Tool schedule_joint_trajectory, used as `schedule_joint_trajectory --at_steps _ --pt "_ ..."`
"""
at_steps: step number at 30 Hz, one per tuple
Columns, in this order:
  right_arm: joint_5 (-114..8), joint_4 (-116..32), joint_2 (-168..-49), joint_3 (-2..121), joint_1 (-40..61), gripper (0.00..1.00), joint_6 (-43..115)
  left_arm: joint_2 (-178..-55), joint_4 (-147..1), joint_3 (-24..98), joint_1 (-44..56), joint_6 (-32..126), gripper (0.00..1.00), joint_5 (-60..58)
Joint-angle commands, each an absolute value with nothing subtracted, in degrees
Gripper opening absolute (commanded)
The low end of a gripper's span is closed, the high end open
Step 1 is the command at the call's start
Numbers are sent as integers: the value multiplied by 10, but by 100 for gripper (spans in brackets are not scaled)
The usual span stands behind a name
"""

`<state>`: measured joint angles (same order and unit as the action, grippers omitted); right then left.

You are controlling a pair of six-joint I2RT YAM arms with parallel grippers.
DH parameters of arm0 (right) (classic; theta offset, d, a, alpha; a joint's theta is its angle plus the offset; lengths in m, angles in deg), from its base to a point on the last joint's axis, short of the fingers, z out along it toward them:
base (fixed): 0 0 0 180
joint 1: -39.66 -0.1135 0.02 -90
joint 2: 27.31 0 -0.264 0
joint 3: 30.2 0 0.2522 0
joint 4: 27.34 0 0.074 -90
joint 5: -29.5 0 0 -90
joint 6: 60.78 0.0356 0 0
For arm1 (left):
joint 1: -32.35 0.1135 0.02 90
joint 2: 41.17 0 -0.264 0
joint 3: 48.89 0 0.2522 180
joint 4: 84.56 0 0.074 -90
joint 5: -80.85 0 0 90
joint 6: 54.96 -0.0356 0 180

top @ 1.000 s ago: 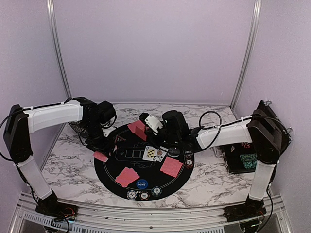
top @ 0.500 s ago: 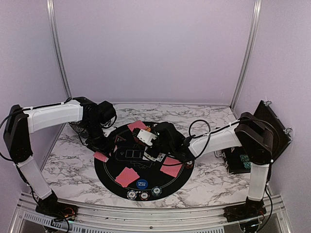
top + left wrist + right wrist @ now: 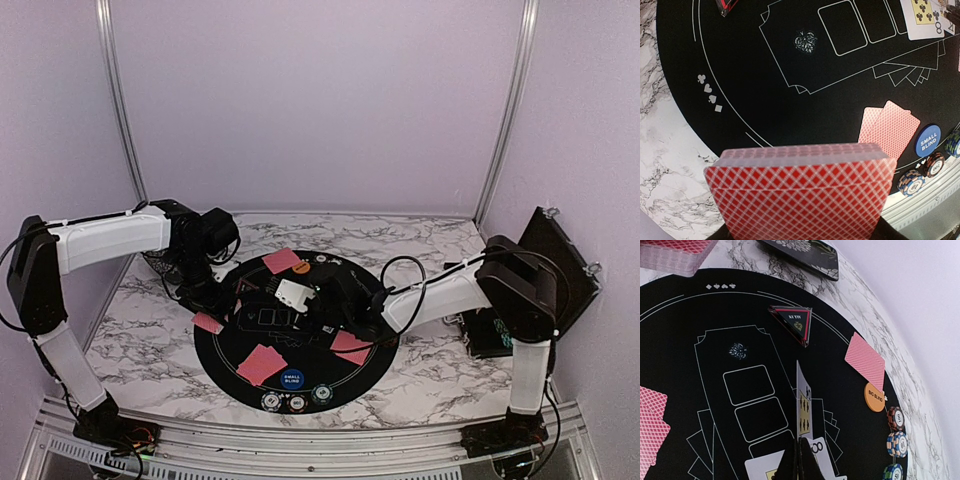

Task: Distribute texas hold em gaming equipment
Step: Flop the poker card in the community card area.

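My left gripper (image 3: 207, 312) is shut on a deck of red-backed playing cards (image 3: 800, 195) at the left rim of the round black mat (image 3: 225, 345). The deck hides its fingers in the left wrist view. My right gripper (image 3: 799, 452) is shut on one playing card (image 3: 803, 407), held on edge low over the printed card boxes at the mat's middle. Two face-up cards (image 3: 822, 456) lie under it. Red-backed pairs (image 3: 262, 363) (image 3: 350, 347) (image 3: 283, 261) lie around the mat. The black triangular marker (image 3: 792, 321), orange button (image 3: 874, 396), blue button (image 3: 928, 141) and chip stacks (image 3: 896, 435) (image 3: 935, 165) rest on the mat.
An open black chip case (image 3: 500, 325) stands on the marble table right of the mat. A dark patterned box (image 3: 805, 252) lies off the mat's far-left side. Metal frame posts (image 3: 120, 110) rise at the back corners.
My right arm has swung left and down over the mat's middle, carrying its card. The left arm and the deck have stayed still.
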<state>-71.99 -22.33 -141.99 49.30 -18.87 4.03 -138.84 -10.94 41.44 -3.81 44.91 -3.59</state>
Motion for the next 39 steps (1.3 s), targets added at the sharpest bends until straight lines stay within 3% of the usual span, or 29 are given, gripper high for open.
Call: schedule_joint_trajectory --at_steps 1,18,30,39 --pt "-716 -228 -1426 492 -202 0 57 -1370 -108 412 -36 449 57 -28" --pt "-693 -245 -1412 465 -222 18 114 -1371 -109 411 -36 448 57 -26" --pt "-659 -321 -1354 507 -197 31 240 -1372 -110 411 -36 448 57 -23" --pt "-552 -343 -1290 505 -138 41 371 -1374 -110 413 -37 450 57 -23"
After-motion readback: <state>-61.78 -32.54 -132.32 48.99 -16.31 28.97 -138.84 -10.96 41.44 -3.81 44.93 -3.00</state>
